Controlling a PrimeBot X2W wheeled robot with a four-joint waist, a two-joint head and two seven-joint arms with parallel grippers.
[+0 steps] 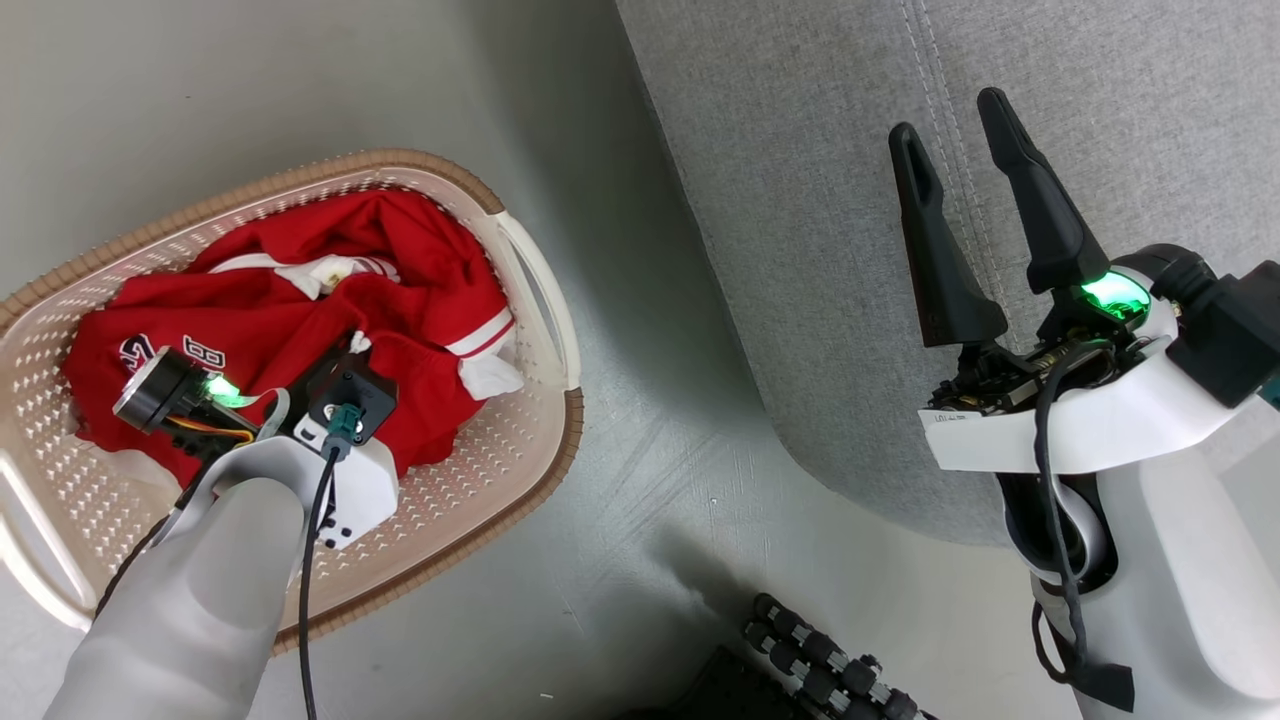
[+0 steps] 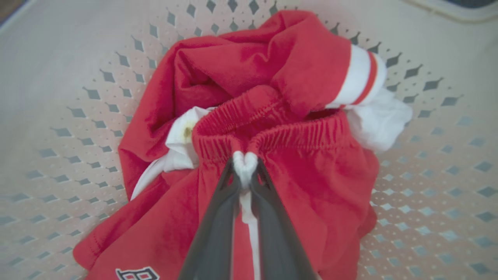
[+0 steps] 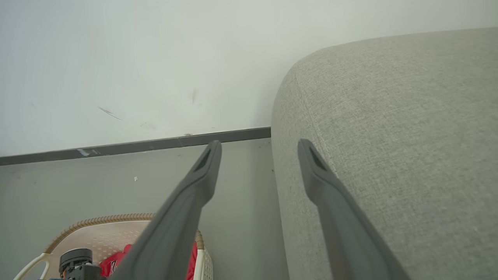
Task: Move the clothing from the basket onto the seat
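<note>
Bare floor (image 1: 640,450) separates basket (image 1: 330,160) from seat (image 1: 800,200); probably passable.

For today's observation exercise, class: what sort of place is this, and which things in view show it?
Probably a living room in a home: a grey fabric sofa stands on a smooth grey floor, a laundry basket of red clothing sits beside it, and a pale wall meets a dark skirting board.

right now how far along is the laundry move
Done: nothing yet; the clothing lies in the basket. In hand: the left claw is shut on a red elastic waistband and its white drawstring. Left: carry every garment to the seat, near which the open right claw hovers.
</note>
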